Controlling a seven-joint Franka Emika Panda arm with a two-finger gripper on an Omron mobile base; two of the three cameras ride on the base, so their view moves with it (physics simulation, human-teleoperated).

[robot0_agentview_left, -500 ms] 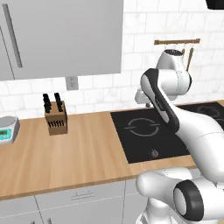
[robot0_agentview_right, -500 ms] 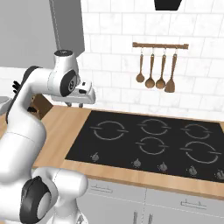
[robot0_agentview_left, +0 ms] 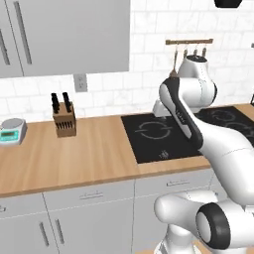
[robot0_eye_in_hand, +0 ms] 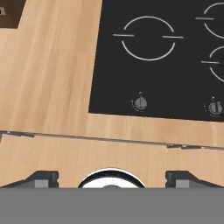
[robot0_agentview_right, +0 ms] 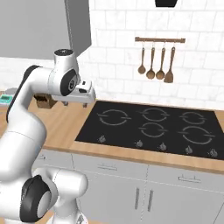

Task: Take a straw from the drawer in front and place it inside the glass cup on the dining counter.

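My gripper (robot0_eye_in_hand: pixel 111 177) hangs open above the floor in front of a wood worktop (robot0_agentview_left: pixel 74 158), its two fingertips (robot0_eye_in_hand: pixel 43 177) wide apart with nothing between them. The hand (robot0_agentview_right: pixel 81 96) points down in front of the left edge of the black cooktop (robot0_agentview_right: pixel 151 124). Under the worktop runs a row of light grey drawer fronts (robot0_agentview_left: pixel 89 196) (robot0_agentview_right: pixel 105 168) with slim bar handles (robot0_eye_in_hand: pixel 17 134), all shut. The straw is hidden. The glass cup and the dining counter are out of view.
A knife block (robot0_agentview_left: pixel 64 119) and a small kitchen scale (robot0_agentview_left: pixel 11 131) stand at the back left of the worktop. Wooden spoons (robot0_agentview_right: pixel 155 63) hang on a rail over the cooktop. Grey wall cabinets (robot0_agentview_left: pixel 69 34) hang above. Cabinet doors (robot0_agentview_right: pixel 144 199) sit below the drawers.
The whole picture has shifted a little in both base views, so the camera has moved. The arm keeps the same pose and the gripper stays open.
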